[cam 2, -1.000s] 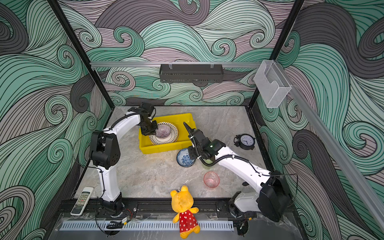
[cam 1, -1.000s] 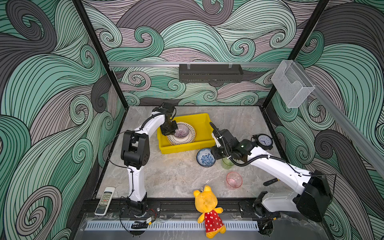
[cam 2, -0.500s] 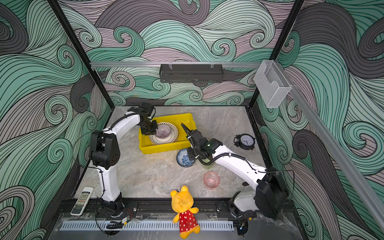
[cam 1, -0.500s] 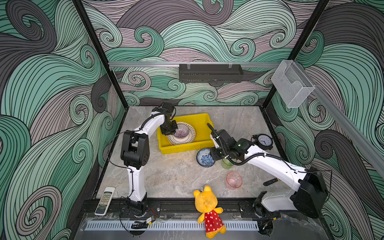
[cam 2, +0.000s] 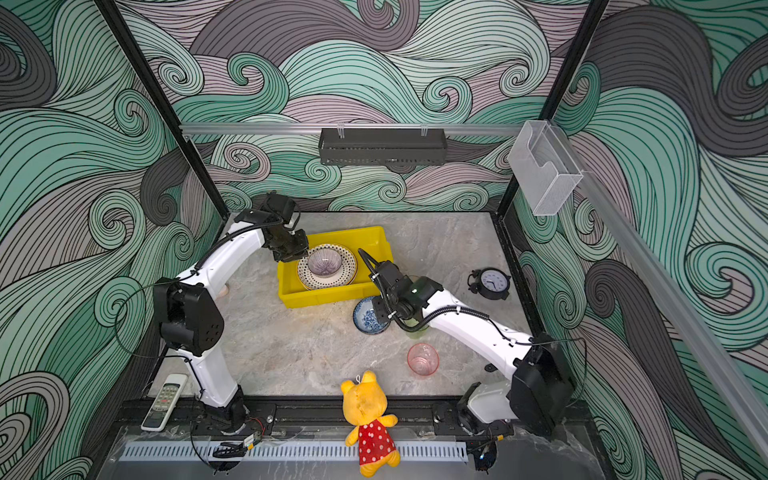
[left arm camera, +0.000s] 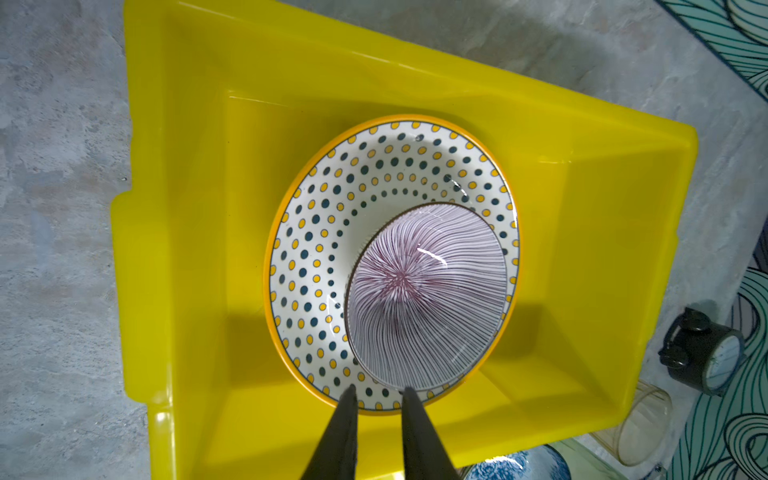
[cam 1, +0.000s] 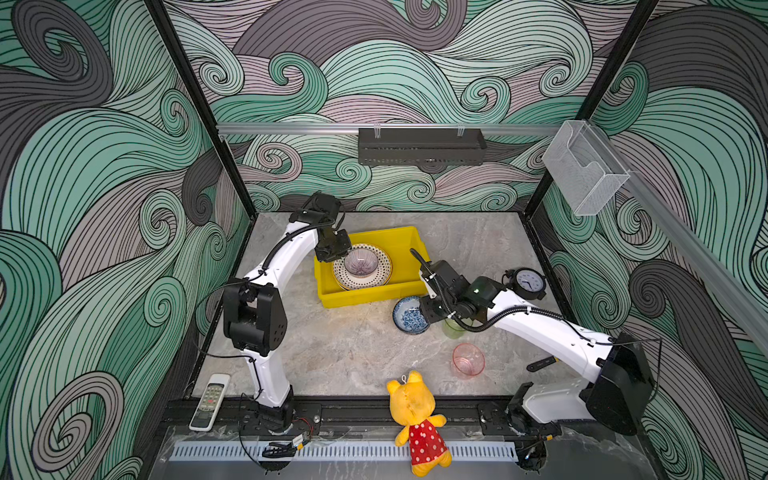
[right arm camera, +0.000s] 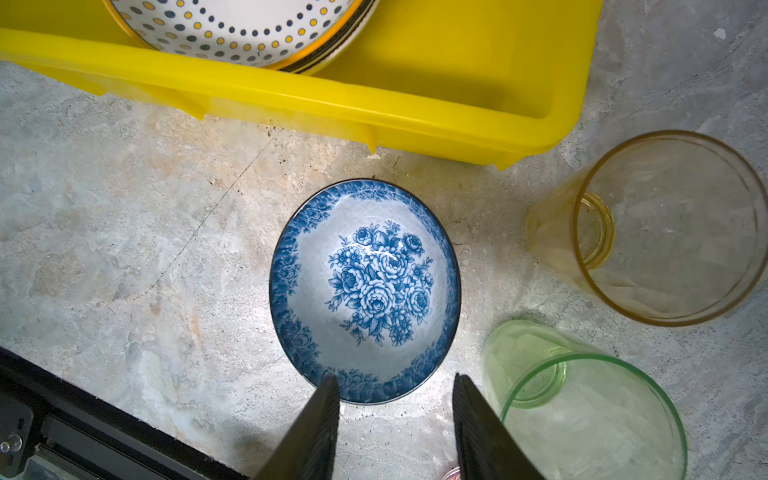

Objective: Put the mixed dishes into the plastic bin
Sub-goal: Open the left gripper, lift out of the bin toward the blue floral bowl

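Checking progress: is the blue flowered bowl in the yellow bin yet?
Out. The blue bowl sits upright on the table beside the yellow bin wall, not inside it.

Plush bear (cam 1: 417,419), remote (cam 1: 210,401) at front; clock (cam 1: 527,282) right; rack (cam 1: 422,146) on wall.

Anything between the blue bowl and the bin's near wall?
Nothing: only bare table lies between blue bowl and bin, clearest in the right wrist view.

no legible text; clock (cam 1: 527,283) numerals too small
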Motion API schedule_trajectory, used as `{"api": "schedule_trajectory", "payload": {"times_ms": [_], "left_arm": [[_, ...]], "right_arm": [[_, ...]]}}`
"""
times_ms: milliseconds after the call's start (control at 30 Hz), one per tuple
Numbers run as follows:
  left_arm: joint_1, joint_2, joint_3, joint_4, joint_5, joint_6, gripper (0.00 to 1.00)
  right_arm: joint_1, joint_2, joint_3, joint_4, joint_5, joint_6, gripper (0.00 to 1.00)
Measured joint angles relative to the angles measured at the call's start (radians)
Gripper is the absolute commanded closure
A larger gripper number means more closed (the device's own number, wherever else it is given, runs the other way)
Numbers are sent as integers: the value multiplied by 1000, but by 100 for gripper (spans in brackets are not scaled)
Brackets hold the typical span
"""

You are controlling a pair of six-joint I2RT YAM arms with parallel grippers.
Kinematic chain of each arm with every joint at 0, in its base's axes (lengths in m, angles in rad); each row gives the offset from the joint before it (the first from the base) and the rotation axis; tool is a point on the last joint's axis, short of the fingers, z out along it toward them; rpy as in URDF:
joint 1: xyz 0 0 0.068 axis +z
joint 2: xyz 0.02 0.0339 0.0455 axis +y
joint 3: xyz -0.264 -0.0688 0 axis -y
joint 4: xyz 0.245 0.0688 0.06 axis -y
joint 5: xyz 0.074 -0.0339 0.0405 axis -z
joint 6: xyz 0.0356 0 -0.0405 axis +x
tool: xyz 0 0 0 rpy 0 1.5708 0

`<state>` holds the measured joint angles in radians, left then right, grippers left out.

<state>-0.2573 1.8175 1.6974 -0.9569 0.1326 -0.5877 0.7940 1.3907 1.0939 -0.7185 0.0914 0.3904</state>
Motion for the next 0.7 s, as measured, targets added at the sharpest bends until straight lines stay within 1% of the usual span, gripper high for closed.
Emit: {"api": "schedule_trajectory", "payload": {"times_ms": [433,700], "left_arm": [[0,-160,-82,0,37,28,75],[0,-249,-129,9,67,49,72]], "right_arm": [[25,-10,1,-4,26,24,53],[30,-16,0,-4,35,38,52]]}}
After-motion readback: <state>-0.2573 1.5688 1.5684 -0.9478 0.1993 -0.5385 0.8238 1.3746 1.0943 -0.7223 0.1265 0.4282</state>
